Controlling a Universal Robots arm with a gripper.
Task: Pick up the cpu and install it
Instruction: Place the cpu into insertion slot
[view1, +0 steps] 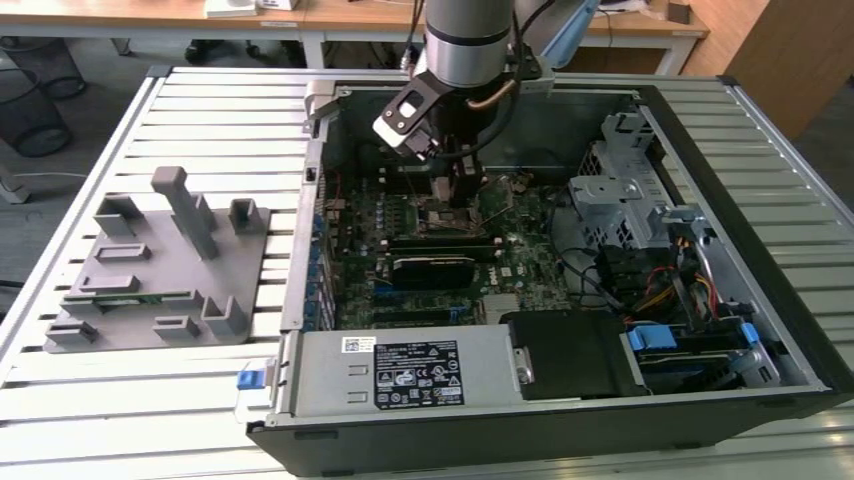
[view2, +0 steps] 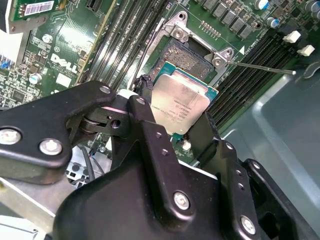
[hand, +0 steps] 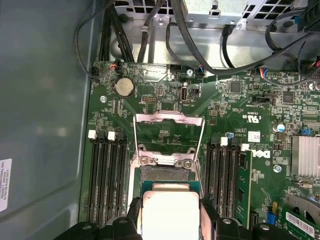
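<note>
Jaws clenched on the cpu (view2: 184, 106) — pinched by two opposite edges, metal lid up, so the contact side is clear & faces down toward the socket (view2: 189, 54). In the first wrist view the cpu (hand: 169, 214) hangs over the near part of the socket (hand: 165, 174), w/ a strip of the contact field showing beyond it. Can't tell if it touches yet; prob. just above. The retention frame (hand: 170, 125) is flipped back and its wire lever (view2: 265, 67) swung out, which is why the socket lies open to take the chip. Memory slots (hand: 106, 170) flank it on both sides w/ little spare room, so a slim edge grip makes sense. The arm (view1: 467, 45) comes down near-vertical into the open pc case (view1: 771, 260), wrist over the motherboard (view1: 534, 262) — tool pointing approx straight down at the board. The grey fixture tray (view1: 160, 270) sits apart on the slatted worktop (view1: 120, 420), toward the exterior view's left.
</note>
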